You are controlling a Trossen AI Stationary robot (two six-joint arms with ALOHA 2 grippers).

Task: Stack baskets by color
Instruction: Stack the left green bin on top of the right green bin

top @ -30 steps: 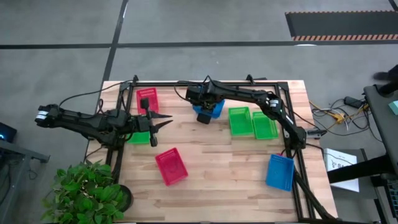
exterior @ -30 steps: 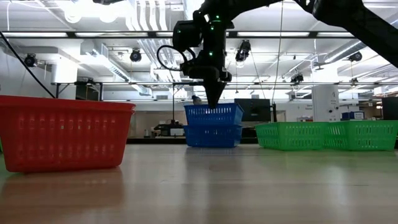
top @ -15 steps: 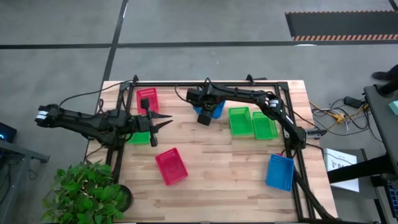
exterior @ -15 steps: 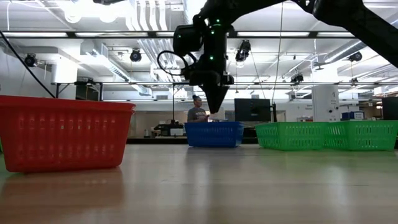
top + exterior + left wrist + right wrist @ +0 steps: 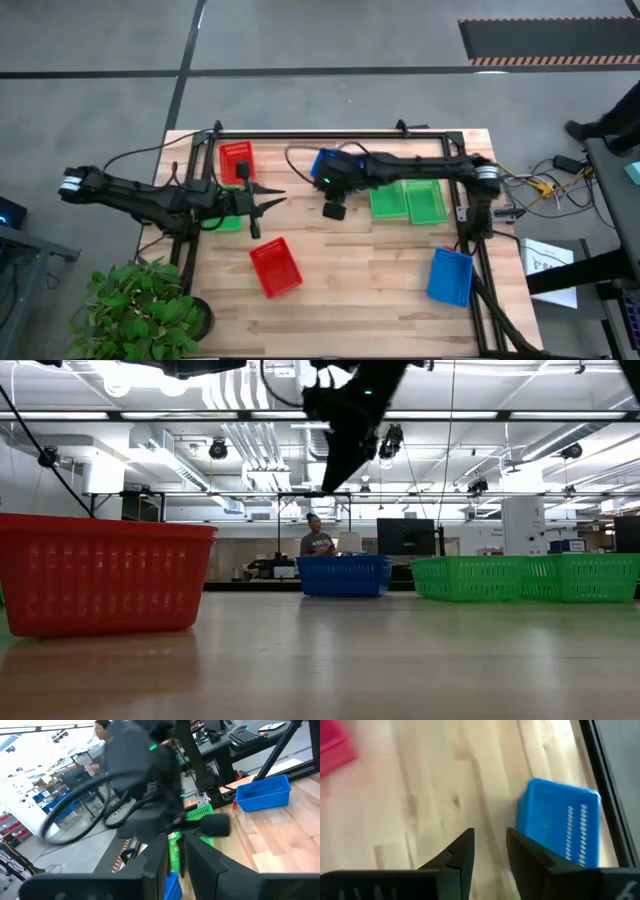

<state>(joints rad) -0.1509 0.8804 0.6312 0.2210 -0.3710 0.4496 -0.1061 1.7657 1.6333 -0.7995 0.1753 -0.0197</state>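
My right gripper (image 5: 334, 210) (image 5: 490, 845) hangs open and empty over bare table, just near of the blue baskets (image 5: 322, 160) (image 5: 343, 575) nested at the far middle. My left gripper (image 5: 278, 195) (image 5: 175, 860) points level toward the table's right, its fingers a narrow gap apart with nothing between them. One red basket (image 5: 237, 160) stands at the far left, and another red basket (image 5: 275, 266) (image 5: 100, 575) at the near middle. Two green baskets (image 5: 385, 195) (image 5: 426, 201) stand side by side right of the blue ones. A lone blue basket (image 5: 450, 276) (image 5: 560, 827) sits near right. All rest on their bottoms.
A further green basket (image 5: 224, 221) lies partly under my left arm. A black frame (image 5: 330, 133) runs along the table's far and side edges. Bare wood (image 5: 360, 270) lies between the near red basket and the lone blue one. A potted plant (image 5: 140, 310) stands off the near-left corner.
My right gripper has opened and let go of a blue basket, which has dropped down into the blue one below it. The gripper then rose and drew back toward the table's near edge, tipping less steeply. My left gripper has edged toward the right.
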